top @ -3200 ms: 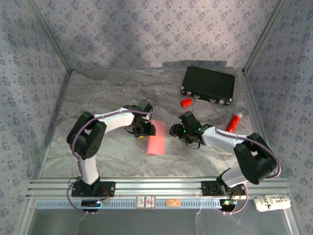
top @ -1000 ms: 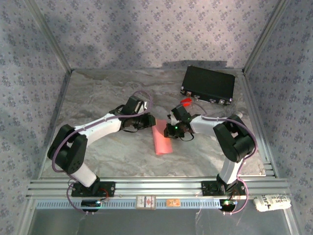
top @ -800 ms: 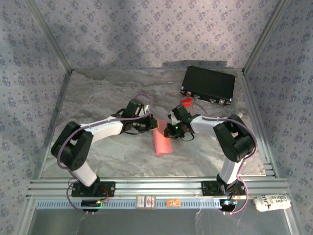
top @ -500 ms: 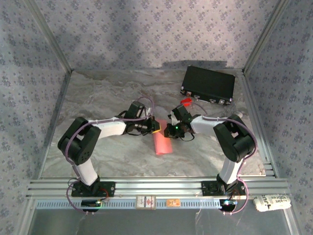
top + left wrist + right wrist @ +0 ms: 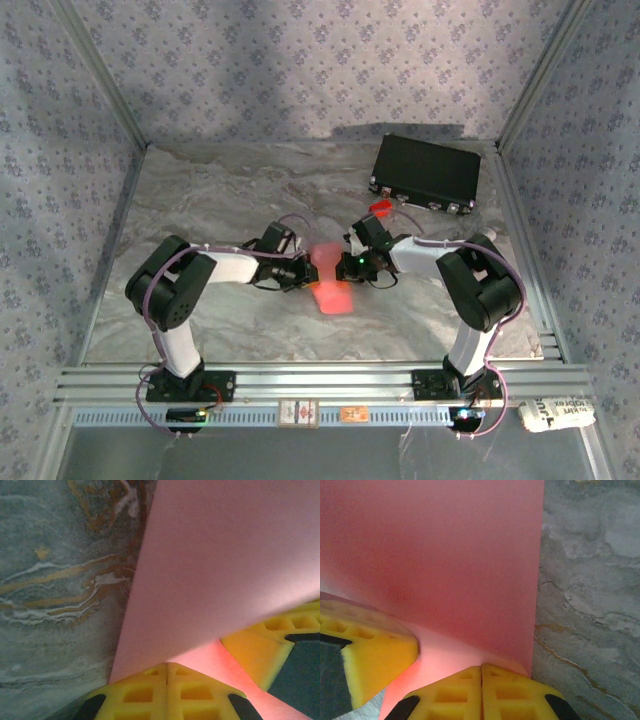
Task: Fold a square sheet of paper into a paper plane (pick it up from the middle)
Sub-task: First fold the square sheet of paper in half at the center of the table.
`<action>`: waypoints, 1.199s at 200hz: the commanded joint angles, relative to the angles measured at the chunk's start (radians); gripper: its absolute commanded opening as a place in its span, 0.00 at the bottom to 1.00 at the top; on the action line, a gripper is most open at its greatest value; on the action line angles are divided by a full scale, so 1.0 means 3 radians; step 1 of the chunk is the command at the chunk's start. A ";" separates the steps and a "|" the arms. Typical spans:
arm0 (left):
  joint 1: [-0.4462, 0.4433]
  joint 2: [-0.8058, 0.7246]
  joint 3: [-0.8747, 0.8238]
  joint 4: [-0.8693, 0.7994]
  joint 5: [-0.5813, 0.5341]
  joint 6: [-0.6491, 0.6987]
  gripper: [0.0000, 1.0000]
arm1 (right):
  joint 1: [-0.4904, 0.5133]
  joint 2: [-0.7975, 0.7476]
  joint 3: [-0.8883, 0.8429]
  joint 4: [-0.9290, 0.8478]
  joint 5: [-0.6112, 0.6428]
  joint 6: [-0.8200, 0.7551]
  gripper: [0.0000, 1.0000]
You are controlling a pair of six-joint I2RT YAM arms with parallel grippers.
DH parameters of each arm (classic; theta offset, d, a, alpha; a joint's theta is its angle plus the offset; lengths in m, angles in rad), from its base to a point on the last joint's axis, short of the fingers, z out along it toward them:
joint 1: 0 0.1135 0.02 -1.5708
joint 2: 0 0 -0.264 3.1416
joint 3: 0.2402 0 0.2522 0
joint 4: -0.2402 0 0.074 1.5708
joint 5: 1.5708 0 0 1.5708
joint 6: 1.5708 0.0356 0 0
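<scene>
Top external: marbled tabletop (image 5: 215, 190), floral walls (image 5: 300, 70)

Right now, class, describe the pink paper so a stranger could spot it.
On the marble table, find where the left gripper and right gripper meet. The salmon-pink paper is pinched between them, paler and larger than the red block near the black case.

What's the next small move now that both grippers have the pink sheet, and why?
Probably raise both grippers together a little, keeping their spacing. The left gripper and right gripper are each shut on opposite edges of the square sheet of paper, and its near end seems to rest on the table; an even lift should free it without tearing.
</scene>
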 commanded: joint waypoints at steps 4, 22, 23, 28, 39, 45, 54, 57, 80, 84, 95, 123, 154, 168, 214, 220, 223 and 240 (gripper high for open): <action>0.0017 0.0106 -0.0116 -0.0182 -0.0231 0.0158 0.00 | -0.0021 0.0155 -0.0162 -0.0318 0.0251 0.0040 0.08; 0.0015 0.0061 -0.0064 -0.0211 -0.0226 0.0163 0.00 | -0.0020 0.0149 -0.0163 -0.0322 0.0270 0.0035 0.08; 0.0016 0.0056 -0.0061 -0.0217 -0.0227 0.0161 0.00 | -0.0020 0.0149 -0.0163 -0.0322 0.0270 0.0035 0.08; 0.0013 0.0023 -0.0043 -0.0226 -0.0227 0.0159 0.00 | -0.0023 0.0149 -0.0163 -0.0326 0.0270 0.0035 0.08; 0.0013 -0.0073 -0.0016 -0.0242 -0.0232 0.0128 0.00 | -0.0022 0.0137 -0.0162 -0.0336 0.0281 0.0030 0.08; 0.0021 -0.0126 0.0008 -0.0248 -0.0233 0.0121 0.00 | -0.0027 0.0134 -0.0163 -0.0337 0.0281 0.0030 0.08; 0.0024 -0.0201 0.0047 -0.0251 -0.0219 0.0108 0.00 | -0.0026 0.0130 -0.0163 -0.0337 0.0280 0.0030 0.08; 0.0025 -0.0218 0.0064 -0.0252 -0.0219 0.0100 0.00 | -0.0028 0.0132 -0.0163 -0.0339 0.0280 0.0030 0.08; 0.0065 -0.0272 0.0176 -0.0241 -0.0206 0.0122 0.00 | -0.0025 0.0137 -0.0165 -0.0343 0.0281 0.0032 0.08; 0.0074 -0.0259 0.0187 -0.0224 -0.0195 0.0123 0.00 | -0.0025 0.0134 -0.0163 -0.0346 0.0281 0.0035 0.08; 0.0109 -0.0204 0.0212 -0.0166 -0.0137 0.0109 0.00 | -0.0028 0.0134 -0.0163 -0.0348 0.0281 0.0035 0.08; 0.0172 0.0007 0.0247 0.0006 0.0057 0.0042 0.02 | -0.0030 0.0133 -0.0163 -0.0356 0.0273 0.0035 0.08; 0.0208 0.0128 0.0208 -0.0044 -0.0028 0.0052 0.02 | -0.0026 0.0124 -0.0166 -0.0362 0.0284 0.0035 0.08; 0.0222 0.0165 0.0185 -0.0123 -0.0089 0.0069 0.02 | -0.0029 0.0118 -0.0183 -0.0361 0.0286 0.0040 0.08; 0.0232 0.0186 0.0287 -0.0486 -0.0265 0.0213 0.02 | -0.0031 0.0098 -0.0217 -0.0347 0.0302 0.0050 0.08; 0.0231 0.0176 0.0325 -0.0505 -0.0250 0.0220 0.02 | -0.0032 0.0099 -0.0214 -0.0352 0.0300 0.0050 0.08; 0.0228 0.0166 0.0338 -0.0512 -0.0240 0.0219 0.03 | -0.0030 0.0096 -0.0212 -0.0356 0.0301 0.0050 0.08; 0.0230 0.0111 0.0443 -0.0513 -0.0154 0.0225 0.03 | -0.0032 0.0093 -0.0218 -0.0359 0.0306 0.0045 0.08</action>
